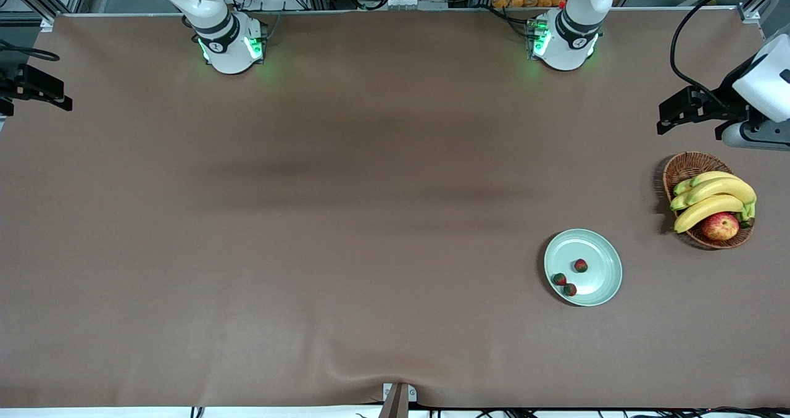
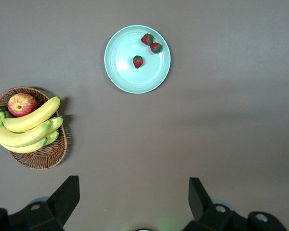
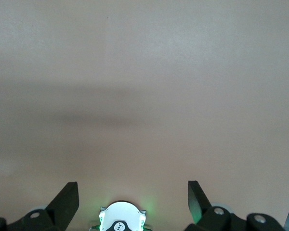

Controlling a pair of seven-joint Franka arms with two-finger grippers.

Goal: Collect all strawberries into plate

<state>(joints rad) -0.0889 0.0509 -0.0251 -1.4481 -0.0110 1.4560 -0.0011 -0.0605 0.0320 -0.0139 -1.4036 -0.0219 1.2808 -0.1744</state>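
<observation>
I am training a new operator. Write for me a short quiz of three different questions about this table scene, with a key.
1. How many strawberries lie on the plate?
2. True or false: the apple is on the plate.
3. Which stands nearer to the front camera? A) the basket B) the plate

Key
1. Three; none lies on the table.
2. False; it sits in the basket beside the bananas.
3. B. The left tool and the right tool are both open and hold nothing.
</observation>
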